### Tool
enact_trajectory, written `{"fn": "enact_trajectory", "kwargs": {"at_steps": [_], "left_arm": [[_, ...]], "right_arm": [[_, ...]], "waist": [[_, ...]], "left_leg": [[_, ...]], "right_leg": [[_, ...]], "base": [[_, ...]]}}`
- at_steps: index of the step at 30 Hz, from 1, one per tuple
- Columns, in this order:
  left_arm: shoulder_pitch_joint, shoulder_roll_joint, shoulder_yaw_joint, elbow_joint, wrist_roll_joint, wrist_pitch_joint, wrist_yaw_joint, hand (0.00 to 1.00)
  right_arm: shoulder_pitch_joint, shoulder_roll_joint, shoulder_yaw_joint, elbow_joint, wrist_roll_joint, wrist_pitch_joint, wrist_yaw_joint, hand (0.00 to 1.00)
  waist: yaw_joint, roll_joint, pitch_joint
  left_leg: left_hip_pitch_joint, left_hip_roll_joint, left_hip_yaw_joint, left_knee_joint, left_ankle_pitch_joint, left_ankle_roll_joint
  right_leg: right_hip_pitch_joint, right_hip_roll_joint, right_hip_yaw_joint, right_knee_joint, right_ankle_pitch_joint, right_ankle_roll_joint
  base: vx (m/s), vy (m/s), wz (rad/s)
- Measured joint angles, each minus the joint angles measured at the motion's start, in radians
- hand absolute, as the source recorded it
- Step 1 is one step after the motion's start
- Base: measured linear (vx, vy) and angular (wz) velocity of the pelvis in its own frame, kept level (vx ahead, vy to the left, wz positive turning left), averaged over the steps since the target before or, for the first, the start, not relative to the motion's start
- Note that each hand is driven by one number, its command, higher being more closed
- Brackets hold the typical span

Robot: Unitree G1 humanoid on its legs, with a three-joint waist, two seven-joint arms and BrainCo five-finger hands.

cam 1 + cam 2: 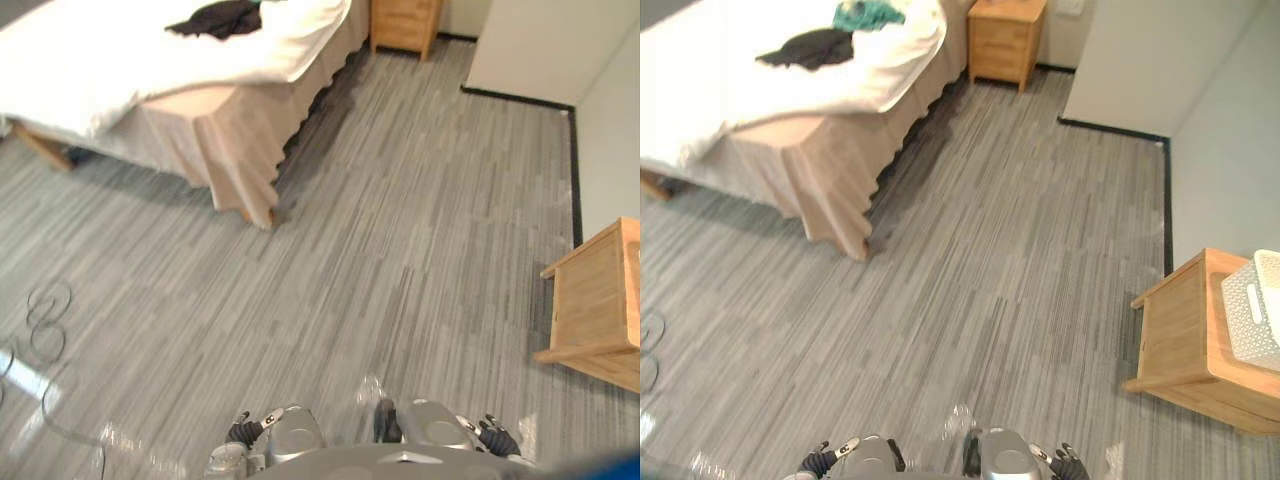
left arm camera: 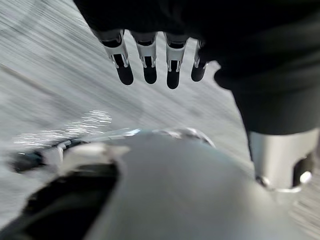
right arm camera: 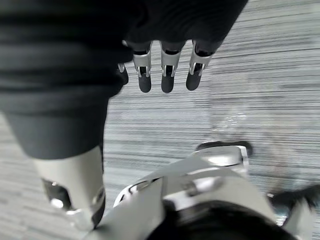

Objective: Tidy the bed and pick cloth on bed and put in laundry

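Stands well back from the bed [image 1: 100, 60], with open floor [image 1: 380, 250] between. Carries the left hand [image 1: 240, 430] low at the side, fingers [image 2: 150, 65] straight, slightly apart and empty. Carries the right hand [image 1: 497, 437] the same way, fingers [image 3: 167, 75] loose and holding nothing. Probably suits walking rather than reaching, since nothing lies within range of either hand.

Sees the black cloth [image 1: 220, 18] far ahead of the left hand, crumpled on top of the white cover near the bed's far side. Sees a green cloth [image 1: 868, 14] just beyond it, further from both hands. Shows the cover lying unevenly, short of the near corner, so the tidying looks not yet done.

Finds the white basket [image 1: 1250, 320] ahead and to the outer side of the right hand, on a wooden table [image 1: 1180, 340] by the wall, likely the laundry spot. Notes a nightstand [image 1: 1007, 38] far ahead, past the bed's end.

Calls for an approach to the bed first, then a reach with the left hand, nearer that side. Leaves a long carry across the floor to the basket afterwards.
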Motion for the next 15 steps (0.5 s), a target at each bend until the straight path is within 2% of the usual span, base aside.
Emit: {"fn": "enact_trajectory", "kwargs": {"at_steps": [2, 3, 4, 5, 6, 7, 8, 9, 10, 11, 13, 14, 15], "left_arm": [[-0.006, -0.003, 0.014, -0.006, -0.003, -0.020, 0.000, 0.00], [-0.005, -0.004, 0.020, -0.011, -0.003, -0.022, 0.000, 0.00], [-0.005, -0.003, 0.030, -0.014, -0.003, -0.025, 0.000, 0.00], [-0.005, -0.005, 0.033, -0.015, -0.003, -0.029, -0.001, 0.00], [-0.004, -0.010, 0.044, -0.017, -0.002, -0.029, -0.001, 0.00], [-0.004, -0.014, 0.049, -0.017, -0.002, -0.029, -0.001, 0.00], [-0.002, -0.028, 0.057, -0.010, -0.002, -0.029, 0.000, 0.00], [-0.004, -0.026, 0.068, 0.005, -0.002, -0.028, 0.000, 0.00], [-0.004, -0.012, 0.076, 0.009, -0.002, -0.026, 0.000, 0.00], [-0.003, 0.000, 0.076, 0.008, -0.002, -0.021, 0.000, 0.00], [-0.007, 0.004, 0.076, 0.008, -0.003, -0.014, 0.001, 0.00], [-0.008, 0.003, 0.075, 0.009, -0.003, -0.008, 0.008, 0.00], [-0.008, 0.005, 0.071, 0.009, -0.003, -0.004, 0.016, 0.00]], "right_arm": [[-0.020, 0.004, -0.005, 0.002, -0.004, -0.021, 0.007, 0.00], [-0.025, 0.007, -0.007, 0.002, -0.004, -0.025, 0.012, 0.00], [-0.042, 0.012, -0.013, 0.001, -0.004, -0.028, 0.015, 0.00], [-0.045, 0.025, -0.028, -0.006, -0.009, -0.031, 0.022, 0.00], [-0.035, 0.041, -0.031, -0.016, -0.010, -0.038, 0.025, 0.00], [-0.033, 0.044, -0.033, -0.018, -0.010, -0.039, 0.026, 0.00], [-0.009, 0.043, -0.051, -0.037, -0.012, -0.041, 0.029, 0.00], [0.004, 0.045, -0.063, -0.030, -0.023, -0.043, 0.025, 0.00], [0.004, 0.058, -0.062, -0.024, -0.033, -0.042, 0.024, 0.00], [0.008, 0.083, -0.061, -0.031, -0.050, -0.043, 0.021, 0.00], [0.007, 0.090, -0.066, -0.035, -0.058, -0.043, 0.016, 0.00], [0.008, 0.086, -0.075, -0.029, -0.090, -0.037, 0.007, 0.00], [0.007, 0.085, -0.082, -0.023, -0.091, -0.036, 0.002, 0.00]], "waist": [[0.025, -0.025, 0.011], [0.032, -0.035, 0.017], [0.043, -0.050, 0.027], [0.046, -0.063, 0.033], [0.046, -0.063, 0.029], [0.045, -0.060, 0.027], [0.046, -0.038, 0.014], [0.050, -0.037, 0.002], [0.050, -0.063, -0.008], [0.051, -0.090, -0.035], [0.063, -0.099, -0.046], [0.078, -0.104, -0.065], [0.077, -0.106, -0.072]], "left_leg": [[-0.073, -0.099, -0.012, -0.100, -0.133, 0.005], [-0.080, -0.118, 0.006, -0.162, -0.150, 0.006], [-0.081, -0.144, 0.038, -0.293, -0.158, 0.007], [-0.074, -0.168, 0.089, -0.493, -0.139, 0.002], [-0.069, -0.182, 0.151, -0.735, -0.049, 0.004], [-0.067, -0.181, 0.166, -0.782, -0.021, 0.006], [-0.055, -0.171, 0.217, -0.932, 0.057, 0.020], [-0.030, -0.176, 0.250, -0.949, 0.176, 0.126], [-0.020, -0.202, 0.263, -0.943, 0.151, 0.130], [-0.021, -0.231, 0.281, -0.938, 0.112, 0.131], [-0.013, -0.253, 0.290, -0.935, 0.087, 0.137], [0.000, -0.289, 0.290, -0.914, 0.030, 0.155], [0.006, -0.304, 0.282, -0.905, 0.006, 0.161]], "right_leg": [[0.075, -0.030, 0.088, -0.053, 0.017, 0.021], [0.095, -0.044, 0.105, -0.064, 0.019, 0.026], [0.129, -0.070, 0.117, -0.081, 0.022, 0.032], [0.164, -0.098, 0.114, -0.104, 0.022, 0.063], [0.210, -0.119, 0.095, -0.138, 0.009, 0.106], [0.224, -0.120, 0.091, -0.145, 0.005, 0.118], [0.270, -0.115, 0.072, -0.171, -0.011, 0.152], [0.324, -0.129, 0.056, -0.189, -0.026, 0.179], [0.343, -0.152, 0.044, -0.194, -0.021, 0.190], [0.336, -0.187, 0.022, -0.192, 0.014, 0.221], [0.331, -0.212, 0.018, -0.176, 0.052, 0.225], [0.299, -0.252, 0.018, -0.079, 0.092, 0.255], [0.280, -0.267, 0.016, -0.013, 0.105, 0.277]], "base": [[0.21, 0.064, -1.17], [-0.04, 0.084, -1.02], [-0.12, 0.121, -0.80], [-0.16, 0.173, -0.79], [-0.12, 0.155, -0.52], [0.01, 0.198, -0.30], [0.27, 0.255, -0.06], [0.38, 0.300, 0.07], [0.56, 0.290, 0.16], [0.46, 0.218, 0.10], [0.53, 0.313, -0.02], [0.48, 0.335, 0.10], [0.42, 0.329, 0.37]]}}
